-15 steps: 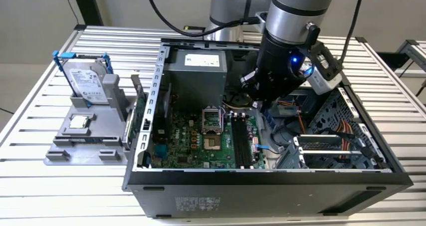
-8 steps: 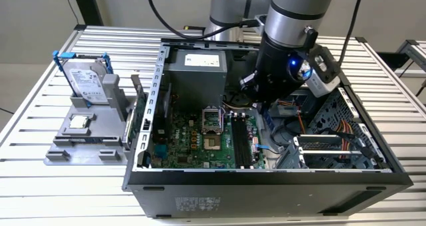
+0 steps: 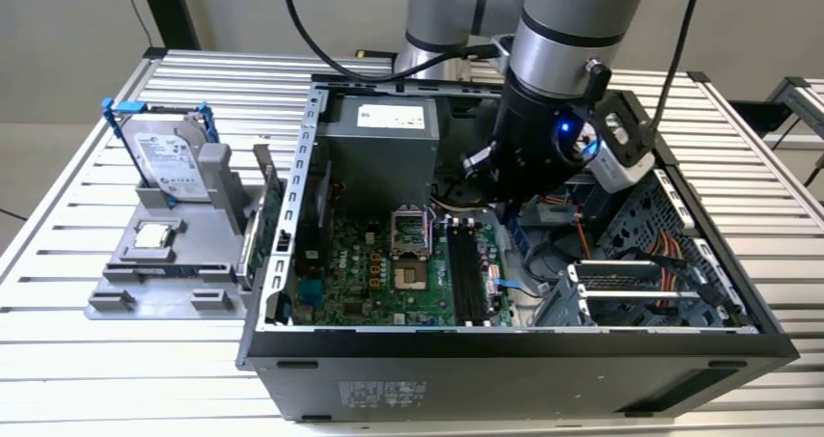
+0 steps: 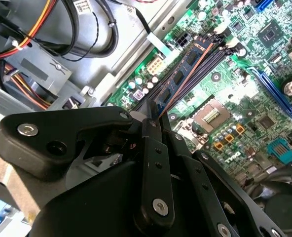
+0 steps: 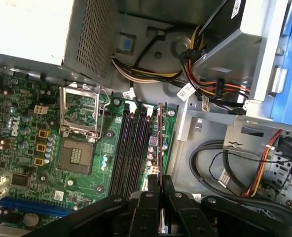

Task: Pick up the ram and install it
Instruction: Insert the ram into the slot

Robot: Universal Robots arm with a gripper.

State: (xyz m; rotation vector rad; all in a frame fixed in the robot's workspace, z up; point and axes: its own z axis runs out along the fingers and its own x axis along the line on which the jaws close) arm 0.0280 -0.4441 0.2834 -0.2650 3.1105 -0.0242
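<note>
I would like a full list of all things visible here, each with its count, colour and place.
computer case: one, black, open on the slatted table.
motherboard: one, green, on the case floor.
ram: one, dark, standing edge-up at the black slots, between the tool's fingers.
power supply: one, grey, at the case's back.
hard drive: one, silver, blue handles, upright in the grey holder.
processor chip: one, silver, on that holder.
tool: one, black, shut on the ram.

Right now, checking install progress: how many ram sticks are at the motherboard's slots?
1. The ram stands on edge beside the slots, which look empty, and is held by the gripper.
</note>
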